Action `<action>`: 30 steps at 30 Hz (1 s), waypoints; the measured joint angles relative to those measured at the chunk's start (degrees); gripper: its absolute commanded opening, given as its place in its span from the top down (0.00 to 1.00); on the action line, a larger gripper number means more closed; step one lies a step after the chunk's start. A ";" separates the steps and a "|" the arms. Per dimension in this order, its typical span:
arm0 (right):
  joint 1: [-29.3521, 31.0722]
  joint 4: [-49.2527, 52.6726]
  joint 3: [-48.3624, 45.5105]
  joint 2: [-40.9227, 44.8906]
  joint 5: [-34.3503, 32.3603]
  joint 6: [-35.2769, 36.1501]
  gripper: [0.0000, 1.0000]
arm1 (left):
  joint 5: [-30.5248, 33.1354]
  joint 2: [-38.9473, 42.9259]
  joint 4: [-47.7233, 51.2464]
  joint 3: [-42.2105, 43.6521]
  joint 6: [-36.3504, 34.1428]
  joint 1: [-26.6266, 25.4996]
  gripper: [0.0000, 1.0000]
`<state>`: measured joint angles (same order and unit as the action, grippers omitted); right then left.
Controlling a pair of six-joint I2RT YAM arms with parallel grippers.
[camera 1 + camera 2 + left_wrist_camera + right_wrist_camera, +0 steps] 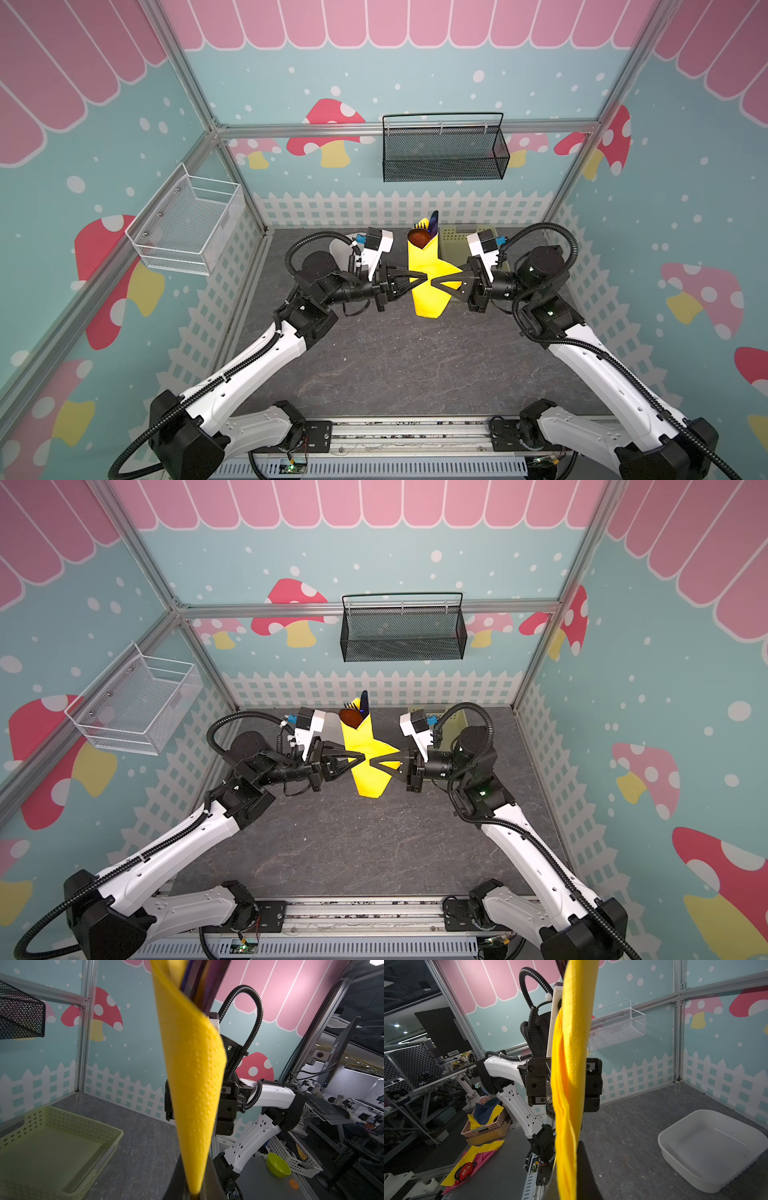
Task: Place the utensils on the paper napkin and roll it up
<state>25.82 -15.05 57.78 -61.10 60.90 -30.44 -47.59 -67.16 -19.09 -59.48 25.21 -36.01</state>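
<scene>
Late in the rolling step, by the look of it. Yellow paper napkin (424,262) already wrapped into a narrow bundle near the middle of the table (395,365), running along the 12-to-6 line in both top views and seemingly lifted clear of the surface, though hard to confirm from above. Inside, the utensils (423,235), heads poking out at the 12 o'clock end: spoon bowl (418,239), fork tines (420,227), knife tip (434,217).

From 9 o'clock, the left gripper (422,277), jaws together and pinching the bundle's waist. From 3 o'clock, the right gripper (436,283), jaws likewise clamped, on a loose flap (446,269) fanning out toward 4 o'clock.

Not a tight roll yet — spoiled by that flap. Next, probably: carry the flap over toward 9 o'clock and tuck it round, keeping the left pinch firm to stop the utensils sliding out toward 6. Green basket (62,1118) and white tub (695,1112) well apart from the work.
</scene>
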 measured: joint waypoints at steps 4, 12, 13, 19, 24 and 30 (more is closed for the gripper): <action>0.04 0.24 0.00 0.00 0.39 0.02 1.00 | 0.07 0.00 -0.83 -0.02 0.55 0.02 0.82; 0.11 0.24 0.00 -0.02 1.36 -0.02 1.00 | -0.22 -0.07 -1.79 -0.26 1.20 0.04 0.80; 0.13 0.24 0.00 -0.07 1.60 -0.02 1.00 | -0.42 -0.13 -1.95 -0.44 1.31 0.04 0.80; 0.57 0.04 0.00 -0.55 2.23 -0.20 1.00 | -1.44 -0.96 -2.97 -1.01 2.05 0.04 0.88; 0.85 0.02 0.00 -0.59 2.01 -0.33 1.00 | -2.34 -1.20 -3.21 -1.11 2.49 0.33 0.97; 1.29 1.33 -0.17 0.68 -1.11 -0.22 0.79 | -1.92 -1.18 -3.10 -1.25 2.21 0.37 1.00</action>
<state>27.11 -13.72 57.60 -60.42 59.79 -30.65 -49.52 -68.34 -22.20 -60.73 27.42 -35.64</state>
